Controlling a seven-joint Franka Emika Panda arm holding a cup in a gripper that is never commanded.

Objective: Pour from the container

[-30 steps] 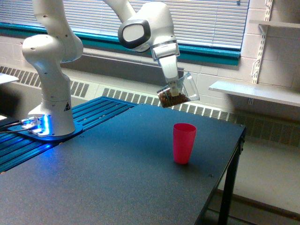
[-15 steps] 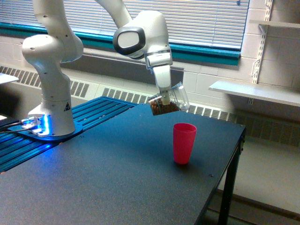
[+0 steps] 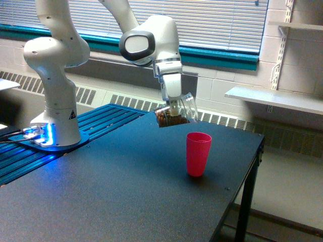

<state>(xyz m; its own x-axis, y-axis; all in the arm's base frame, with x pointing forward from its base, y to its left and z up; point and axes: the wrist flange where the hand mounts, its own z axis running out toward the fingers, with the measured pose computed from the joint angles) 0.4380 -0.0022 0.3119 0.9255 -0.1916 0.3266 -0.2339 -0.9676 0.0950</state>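
While the gripper stays closed on the container, that clear cup hangs tilted in the air, brown bits settled low, at about eleven o'clock from the pink cup and clear of it. Judged stage: approach, nothing pouring. Next move calls for shifting toward five o'clock over the rim, then tipping further.

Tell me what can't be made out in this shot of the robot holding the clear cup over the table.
- Gripper fingertips: exterior view, blurred against the clear cup.
- What the brown bits are: too small.
- Inside of the pink cup: hidden by its own wall.
- Table front: cut off by the bottom edge.
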